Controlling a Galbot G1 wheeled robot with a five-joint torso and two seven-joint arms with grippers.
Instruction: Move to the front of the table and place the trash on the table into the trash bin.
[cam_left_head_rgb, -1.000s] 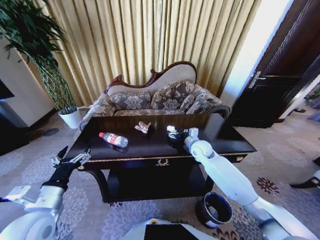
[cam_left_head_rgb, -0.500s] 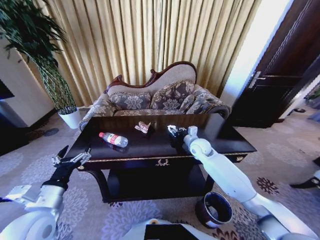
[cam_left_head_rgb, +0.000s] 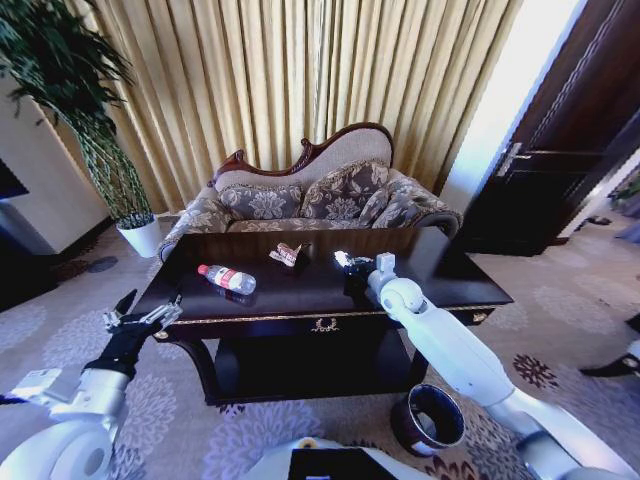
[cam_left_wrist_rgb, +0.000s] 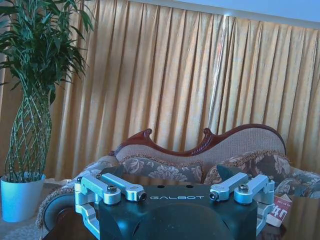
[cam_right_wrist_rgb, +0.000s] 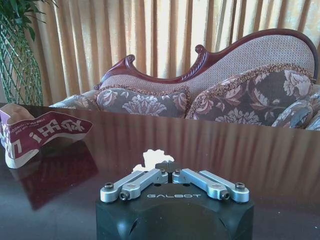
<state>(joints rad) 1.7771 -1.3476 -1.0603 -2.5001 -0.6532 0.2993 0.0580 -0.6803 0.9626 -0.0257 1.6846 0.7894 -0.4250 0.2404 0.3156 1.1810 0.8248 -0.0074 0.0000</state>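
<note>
On the dark table (cam_left_head_rgb: 455, 272) lie a clear bottle with a red label (cam_left_head_rgb: 227, 278) and a crumpled brownish wrapper (cam_left_head_rgb: 288, 254). My right gripper (cam_left_head_rgb: 348, 266) hovers low over the table's middle, to the right of the wrapper. In the right wrist view this gripper (cam_right_wrist_rgb: 168, 169) is shut on a small white paper bit (cam_right_wrist_rgb: 151, 158), with the wrapper (cam_right_wrist_rgb: 36, 133) off to one side. My left gripper (cam_left_head_rgb: 141, 320) stands open off the table's front left corner, nothing between its fingers (cam_left_wrist_rgb: 113, 188). The round dark trash bin (cam_left_head_rgb: 428, 418) stands on the carpet under my right arm.
A patterned sofa (cam_left_head_rgb: 320, 195) stands behind the table before gold curtains. A tall plant in a white pot (cam_left_head_rgb: 143, 238) is at the back left, and a dark door (cam_left_head_rgb: 560, 170) at the right. Patterned carpet surrounds the table.
My right gripper has edged slightly left over the table with the white paper bit at its tips. The left arm, bottle and wrapper have stayed put.
</note>
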